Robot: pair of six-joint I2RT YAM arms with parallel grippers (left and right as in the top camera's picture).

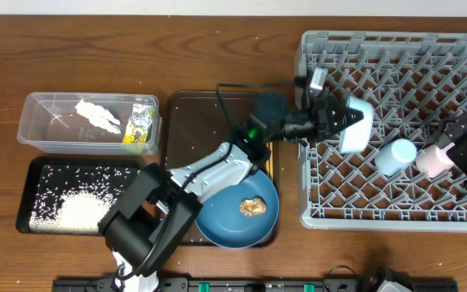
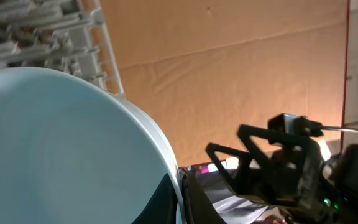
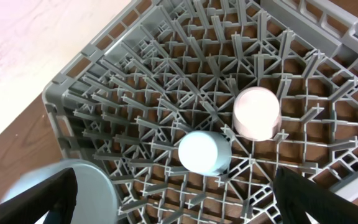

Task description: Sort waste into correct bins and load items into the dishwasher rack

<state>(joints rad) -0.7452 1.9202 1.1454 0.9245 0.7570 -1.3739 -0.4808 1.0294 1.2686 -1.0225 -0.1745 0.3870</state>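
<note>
While the pale light-blue bowl (image 2: 55, 137) blocks the left wrist view, the left tool (image 1: 337, 118) is seen overhead grasping it; the right tool (image 3: 174, 177) is released.

Bright, even light, soft shadows; close pale bowl (image 2: 55, 143) out of focus.

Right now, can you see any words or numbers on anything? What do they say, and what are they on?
No text here can be read.
Print on the yellow-green foil wrapper in the clear tub: too small and blurred to read.
On the pale bowl held by the left gripper, the light-blue cup, the pinkish cup and the grey rack: no writing shows.
</note>
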